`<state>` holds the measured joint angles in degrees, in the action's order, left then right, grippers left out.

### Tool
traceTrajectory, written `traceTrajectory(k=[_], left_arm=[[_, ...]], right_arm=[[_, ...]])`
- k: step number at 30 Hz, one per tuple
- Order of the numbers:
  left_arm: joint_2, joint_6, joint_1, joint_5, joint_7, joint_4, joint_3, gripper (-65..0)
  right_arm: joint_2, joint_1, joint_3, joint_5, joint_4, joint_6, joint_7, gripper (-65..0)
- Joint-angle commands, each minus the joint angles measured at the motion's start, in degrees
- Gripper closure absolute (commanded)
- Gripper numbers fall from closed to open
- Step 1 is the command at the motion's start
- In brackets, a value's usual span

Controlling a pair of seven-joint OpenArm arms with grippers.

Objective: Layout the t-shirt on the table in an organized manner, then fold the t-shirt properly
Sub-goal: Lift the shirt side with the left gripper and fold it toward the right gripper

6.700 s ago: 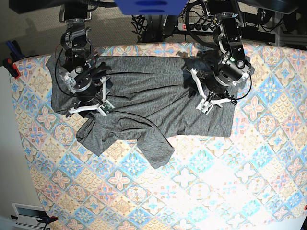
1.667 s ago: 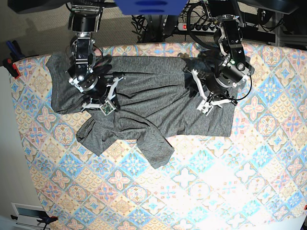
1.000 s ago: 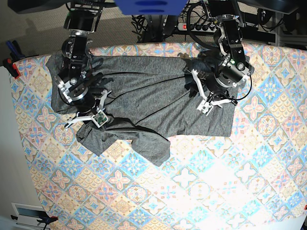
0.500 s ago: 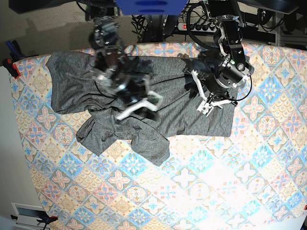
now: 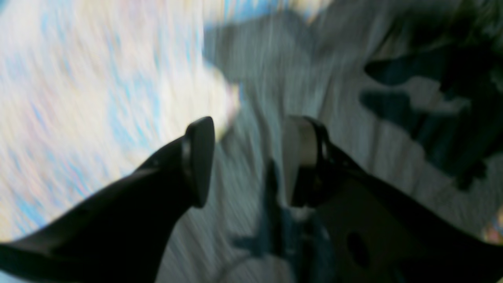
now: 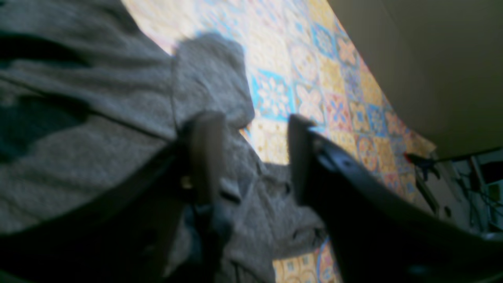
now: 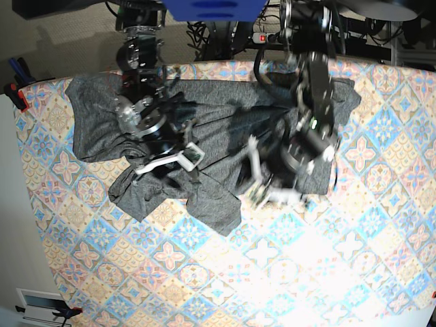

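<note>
The dark-grey t-shirt [image 7: 218, 126] lies rumpled across the far half of the table [image 7: 306, 266], with a bunched flap [image 7: 214, 208] hanging toward the near side. My right gripper [image 7: 167, 163] hovers over the shirt's left part. In the right wrist view this gripper [image 6: 253, 153] is open, and grey cloth [image 6: 98, 129] lies below its fingers, not pinched. My left gripper [image 7: 262, 180] is over the shirt's near hem and is blurred by motion. The left wrist view shows it [image 5: 247, 157] open above the fabric [image 5: 275, 67], with nothing held.
A red clamp [image 7: 15, 95] grips the table's left edge. Cables and a power strip [image 7: 272, 35] crowd the space behind the far edge. The patterned cloth [image 6: 314, 98] lies bare beside the shirt's sleeve. Floor runs along the left side.
My right gripper is part open, as before, and has shifted a little to the left. My left arm has swung fast toward the shirt's near hem. Grey fabric still stops short of the far right corner.
</note>
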<state>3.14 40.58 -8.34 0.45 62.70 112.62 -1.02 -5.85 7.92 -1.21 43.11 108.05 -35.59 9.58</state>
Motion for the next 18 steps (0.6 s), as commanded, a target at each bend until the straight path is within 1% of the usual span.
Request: traceTrajectory(k=[1, 3, 5, 8, 11, 14, 18], left_arm=[[0.3, -0.6, -4.1, 1.3, -1.5, -1.6, -1.6, -27.9], [1.7, -0.6, -10.3, 5.3, -1.5, -9.8, -5.2, -27.9], [3.7, -0.6, -14.5, 9.2, -3.0, -19.0, -7.7, -27.9], [5.9, -0.6, -17.0, 15.5, -9.0, -27.6, -9.6, -27.9], [5.9, -0.6, -17.1, 22.1, -14.7, -31.3, -9.7, -27.9], [5.9, -0.6, -17.5, 26.6, -23.1, -39.3, -9.7, -27.9], [5.9, -0.6, -18.7, 31.3, -30.2, -49.2, -9.6, -27.9]], right_arm=[[-0.4, -0.3, 0.5, -1.0, 1.1, -0.2, -1.5, -29.8], [-0.4, -0.2, 2.6, -1.0, 1.1, -0.9, -1.5, -31.9], [-0.4, -0.1, 4.4, -1.0, 1.0, -0.9, -1.5, -32.0], [-0.4, -0.1, 6.4, -1.0, 0.2, -0.9, -1.7, -32.0], [-0.4, -0.1, 6.7, -1.0, -0.2, -0.9, -1.5, -32.0], [-0.4, -0.1, 7.0, -1.0, -1.6, -0.9, -1.6, -32.0], [-0.4, -0.1, 7.0, -1.0, -2.0, -0.9, -1.5, -32.0]])
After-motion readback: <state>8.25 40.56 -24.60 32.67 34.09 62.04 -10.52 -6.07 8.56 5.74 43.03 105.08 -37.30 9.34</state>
